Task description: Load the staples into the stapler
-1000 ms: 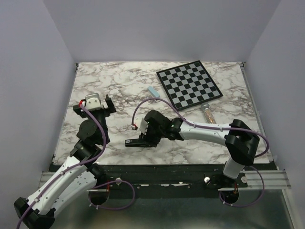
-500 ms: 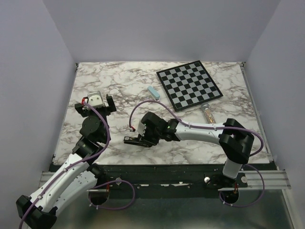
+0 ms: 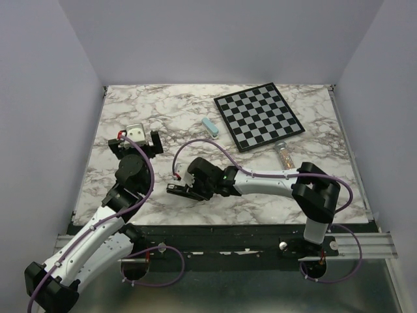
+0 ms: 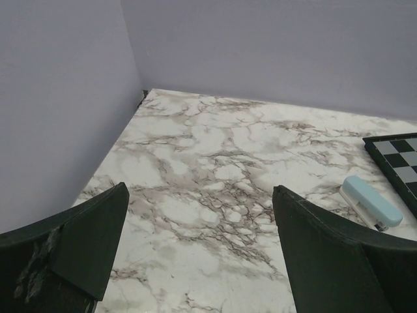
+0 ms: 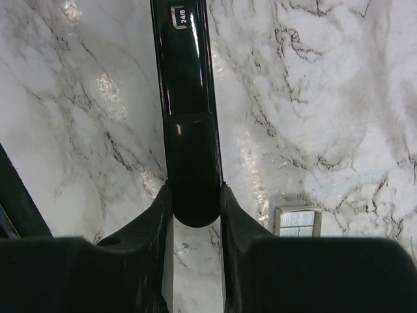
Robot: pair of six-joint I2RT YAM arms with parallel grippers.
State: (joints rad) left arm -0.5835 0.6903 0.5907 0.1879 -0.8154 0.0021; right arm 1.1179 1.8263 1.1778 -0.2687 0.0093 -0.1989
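Clamps rounded end of slim glossy black stapler (image 5: 186,98) in right gripper (image 5: 194,195); probably stiff, slick, apt to swivel there. Shows left gripper (image 4: 199,228) spread wide, empty, at left.

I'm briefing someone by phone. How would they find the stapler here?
On the marble table, look toward the arms' edge, in front of the chessboard. There the right tool grips one end of the stapler: a slim, glossy black bar, far longer than the small cream box beside it.
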